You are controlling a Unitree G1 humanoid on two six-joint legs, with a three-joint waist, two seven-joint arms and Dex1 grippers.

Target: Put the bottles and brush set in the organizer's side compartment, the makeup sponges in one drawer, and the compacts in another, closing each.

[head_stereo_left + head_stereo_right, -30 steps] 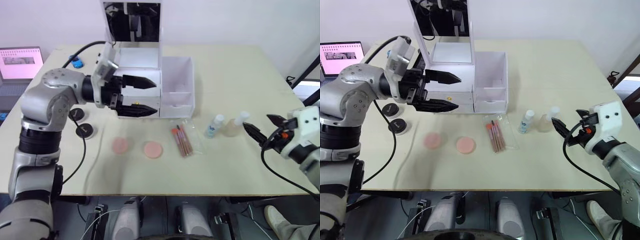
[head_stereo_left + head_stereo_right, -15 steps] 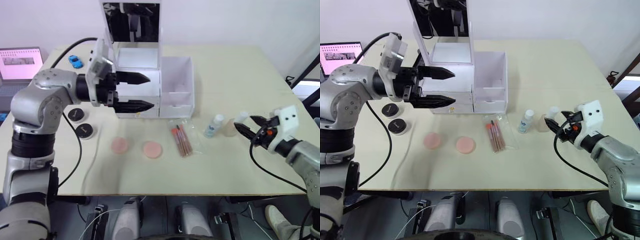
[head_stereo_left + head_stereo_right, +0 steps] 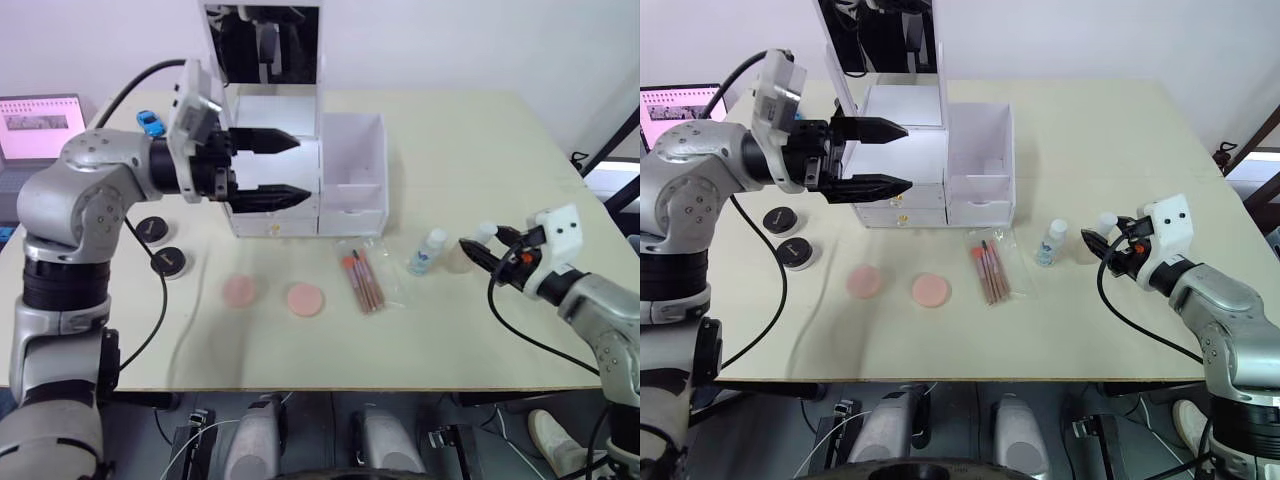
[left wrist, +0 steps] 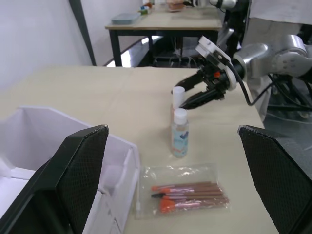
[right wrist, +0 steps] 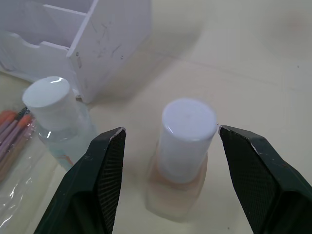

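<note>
The white organizer [image 3: 300, 170] stands at the back of the table with its mirror lid [image 3: 265, 45] upright and its side compartment [image 3: 352, 160] on the right. My left gripper [image 3: 295, 166] hovers open in front of the gold-knobbed drawers [image 3: 900, 207]. The squat beige bottle [image 5: 181, 161] stands between the open fingers of my right gripper [image 3: 485, 250], with a gap on each side. The clear blue-label bottle [image 3: 430, 250] is just to its left. The brush set [image 3: 365, 280] lies flat in front of the organizer. Two pink makeup sponges [image 3: 241, 291] [image 3: 306, 299] lie left of it. Two black compacts [image 3: 150, 229] [image 3: 170, 262] sit further left.
A laptop [image 3: 40, 125] is beyond the table's left edge, and a small blue toy car [image 3: 152, 123] lies at the back left. A black cable [image 3: 160, 300] trails from my left arm over the table's left part. The table's right edge is close behind my right gripper.
My right gripper has moved left along the table and now straddles the beige bottle. My left gripper has risen a little in front of the organizer.
</note>
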